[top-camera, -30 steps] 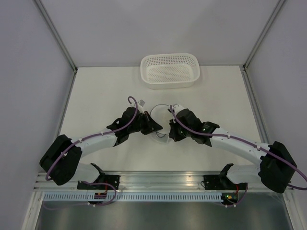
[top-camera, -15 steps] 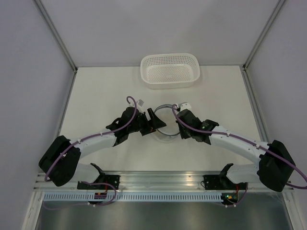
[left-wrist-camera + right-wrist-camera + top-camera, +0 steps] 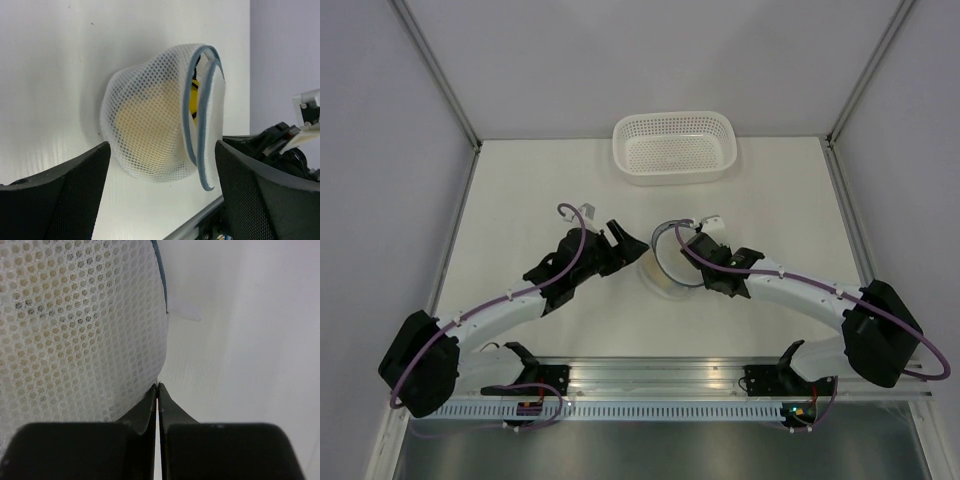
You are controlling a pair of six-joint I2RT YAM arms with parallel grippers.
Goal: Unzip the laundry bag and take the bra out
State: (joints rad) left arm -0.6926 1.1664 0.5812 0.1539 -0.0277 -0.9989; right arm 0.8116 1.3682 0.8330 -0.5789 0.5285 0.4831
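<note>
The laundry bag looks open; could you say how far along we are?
Done: the laundry bag is unzipped enough to gape. In hand: the right end effector pinches its mesh edge; the left end effector stands open. Left: the yellow bra sits inside.

The bra [image 3: 193,97] lies mostly hidden inside the laundry bag [image 3: 150,125], only a yellow sliver showing.

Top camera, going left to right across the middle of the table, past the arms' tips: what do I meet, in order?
left gripper, open → laundry bag → right gripper, shut on the bag's mesh edge.
</note>
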